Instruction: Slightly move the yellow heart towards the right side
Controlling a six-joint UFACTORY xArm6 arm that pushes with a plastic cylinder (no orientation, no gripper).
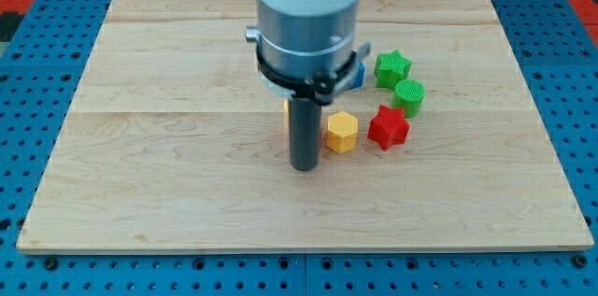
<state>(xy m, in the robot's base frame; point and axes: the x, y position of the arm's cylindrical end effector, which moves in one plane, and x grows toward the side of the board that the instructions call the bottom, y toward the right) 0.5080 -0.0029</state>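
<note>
My tip (304,166) rests on the wooden board (168,147) near its middle, just left of a yellow hexagon block (342,132). A sliver of another yellow block (286,115) shows behind the rod at its left edge; its shape is hidden, so I cannot tell if it is the heart. A red star block (388,127) lies right of the hexagon. A green star block (392,67) and a green round block (409,95) lie further right and up. A blue block (359,75) peeks out from behind the arm's body.
The arm's wide grey body (306,16) covers the board's upper middle and hides whatever lies behind it. A blue perforated table (37,100) surrounds the board, with a red area at the view's top corners.
</note>
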